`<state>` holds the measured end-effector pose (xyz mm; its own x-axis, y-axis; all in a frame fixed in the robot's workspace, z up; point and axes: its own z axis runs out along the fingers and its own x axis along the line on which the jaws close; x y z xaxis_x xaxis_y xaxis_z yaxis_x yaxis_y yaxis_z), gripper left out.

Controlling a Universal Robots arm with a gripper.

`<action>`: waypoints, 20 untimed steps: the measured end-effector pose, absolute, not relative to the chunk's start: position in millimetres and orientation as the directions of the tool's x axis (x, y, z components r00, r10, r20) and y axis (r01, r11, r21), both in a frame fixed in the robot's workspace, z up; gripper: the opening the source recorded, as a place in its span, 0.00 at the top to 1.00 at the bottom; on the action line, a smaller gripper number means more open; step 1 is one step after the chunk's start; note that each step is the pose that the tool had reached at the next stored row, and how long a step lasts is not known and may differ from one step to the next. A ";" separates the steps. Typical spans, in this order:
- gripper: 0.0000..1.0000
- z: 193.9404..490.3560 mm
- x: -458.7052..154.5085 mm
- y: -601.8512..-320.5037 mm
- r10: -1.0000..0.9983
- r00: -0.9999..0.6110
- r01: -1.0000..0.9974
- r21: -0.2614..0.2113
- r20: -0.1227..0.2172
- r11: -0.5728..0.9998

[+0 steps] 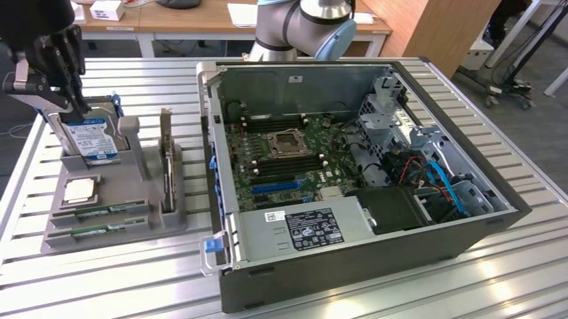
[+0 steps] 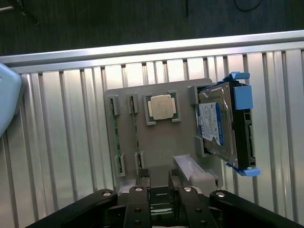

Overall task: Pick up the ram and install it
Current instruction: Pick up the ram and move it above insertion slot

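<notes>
This looks like a robot lab or workshop. A big robot arm (image 1: 306,23) is set up at a metal surface (image 1: 497,266) made of long silver slats. An open computer (image 1: 302,229) with its insides showing is laid on it, and a gray holder (image 1: 133,238) filled with computer parts is placed beside it. Wooden desks (image 1: 195,23) are seen behind.

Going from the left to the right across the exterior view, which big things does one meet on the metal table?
the hard drive standing in its holder → the expansion card standing on edge → the open computer case
</notes>
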<state>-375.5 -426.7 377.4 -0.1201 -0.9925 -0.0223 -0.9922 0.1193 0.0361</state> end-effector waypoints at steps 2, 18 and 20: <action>0.71 377.4 -375.5 -426.7 -0.993 -0.120 -0.992 0.036 -0.022 0.119; 0.64 376.8 -376.1 -427.7 -0.997 -0.075 -0.997 0.036 -0.022 0.074; 0.64 376.9 -376.8 -429.3 -0.997 -0.073 -0.997 0.036 -0.022 0.072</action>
